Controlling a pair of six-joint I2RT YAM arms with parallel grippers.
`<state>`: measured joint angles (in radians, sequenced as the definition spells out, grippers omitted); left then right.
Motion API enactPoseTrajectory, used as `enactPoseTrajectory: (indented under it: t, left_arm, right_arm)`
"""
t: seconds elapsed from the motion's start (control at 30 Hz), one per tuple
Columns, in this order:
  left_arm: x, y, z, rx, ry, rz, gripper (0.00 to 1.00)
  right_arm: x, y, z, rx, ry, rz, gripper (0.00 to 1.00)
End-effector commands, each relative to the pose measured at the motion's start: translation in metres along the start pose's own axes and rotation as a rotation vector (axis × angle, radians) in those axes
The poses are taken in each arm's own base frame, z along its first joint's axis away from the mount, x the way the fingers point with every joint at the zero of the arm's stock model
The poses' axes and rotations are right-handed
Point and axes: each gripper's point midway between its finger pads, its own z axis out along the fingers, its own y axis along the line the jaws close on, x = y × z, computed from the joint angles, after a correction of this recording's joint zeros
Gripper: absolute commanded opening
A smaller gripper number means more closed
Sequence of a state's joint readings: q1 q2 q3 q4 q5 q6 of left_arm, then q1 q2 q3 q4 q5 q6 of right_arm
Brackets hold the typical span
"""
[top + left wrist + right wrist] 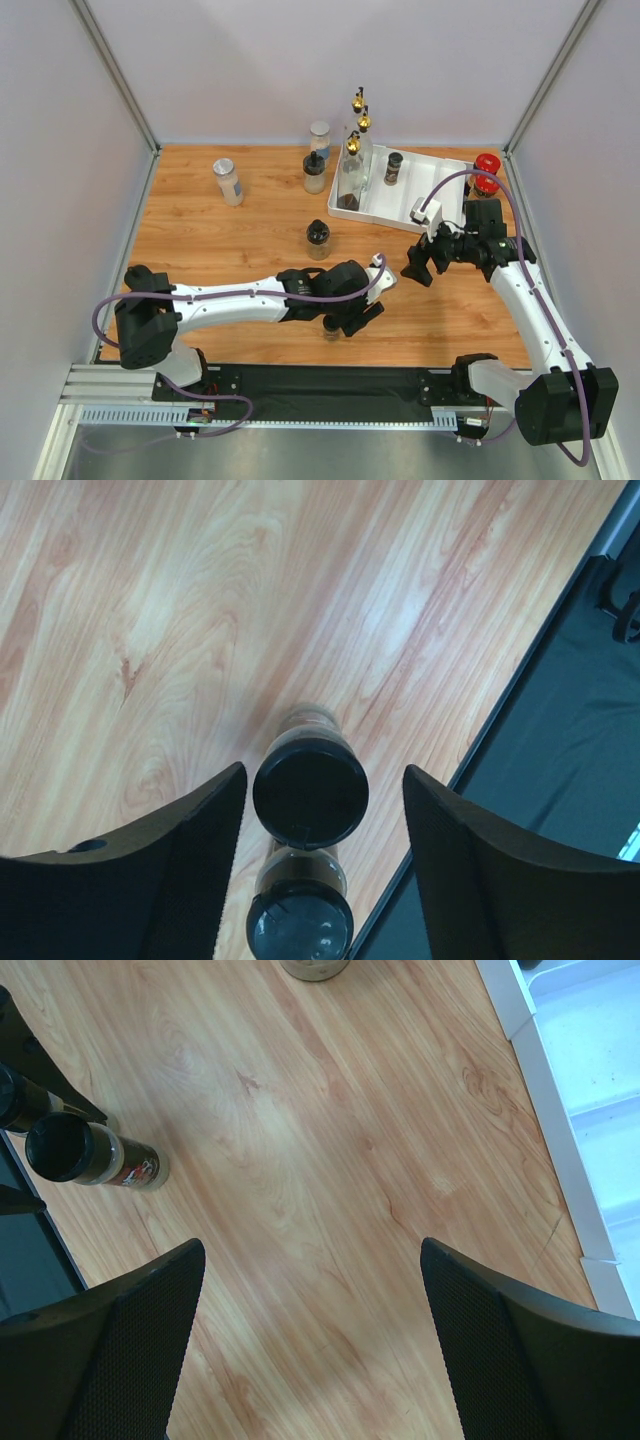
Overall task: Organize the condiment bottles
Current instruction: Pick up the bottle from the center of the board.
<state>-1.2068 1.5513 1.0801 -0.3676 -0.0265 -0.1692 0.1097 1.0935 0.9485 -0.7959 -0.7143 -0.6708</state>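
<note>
- Gripper, left: jaws apart, straddling a black-capped spice jar standing near the table's front edge; gaps show on both sides, no contact.
- Second black-capped jar: just beside the first.
- Gripper, right: jaws wide, empty, over bare wooden table.
- White tray: far right; holds three tall gold-spouted bottles and one small dark-capped jar.
- Red-lidded jars: two, at the tray's right end.
- Silver-lidded clear jar: far left, well apart from the rest.
</note>
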Motion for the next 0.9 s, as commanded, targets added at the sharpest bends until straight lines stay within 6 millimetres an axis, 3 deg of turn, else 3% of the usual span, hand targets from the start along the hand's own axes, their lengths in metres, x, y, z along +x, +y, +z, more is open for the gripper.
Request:
enactPoseTrajectory:
  t: [0.0, 0.03, 0.27, 0.37, 0.47, 0.87]
  left_arm:
    - [-0.025, -0.004, -0.001, -0.009, -0.070, 0.012, 0.69]
    - [-0.025, -0.004, 0.001, -0.011, -0.069, 0.013, 0.67]
    - [-0.025, -0.007, 0.004, -0.003, -0.070, 0.008, 0.25]
    - [-0.030, -0.006, 0.000, -0.007, -0.090, 0.018, 0.15]
    - [-0.038, -0.003, -0.006, -0.020, -0.127, 0.029, 0.10]
    - [-0.084, 0.025, -0.017, -0.095, -0.223, 0.048, 0.10]
  right_arm:
    - [-0.003, -0.004, -0.001, 0.016, -0.010, -0.026, 0.90]
    - [-0.003, -0.004, -0.002, 0.017, -0.011, -0.027, 0.90]
    - [-0.003, -0.004, -0.002, 0.021, -0.009, -0.028, 0.90]
    - [-0.003, -0.005, -0.003, 0.023, -0.010, -0.028, 0.90]
    - [-0.004, -0.005, -0.004, 0.027, -0.013, -0.029, 0.90]
    - [-0.002, -0.019, -0.010, 0.101, 0.001, -0.012, 0.91]
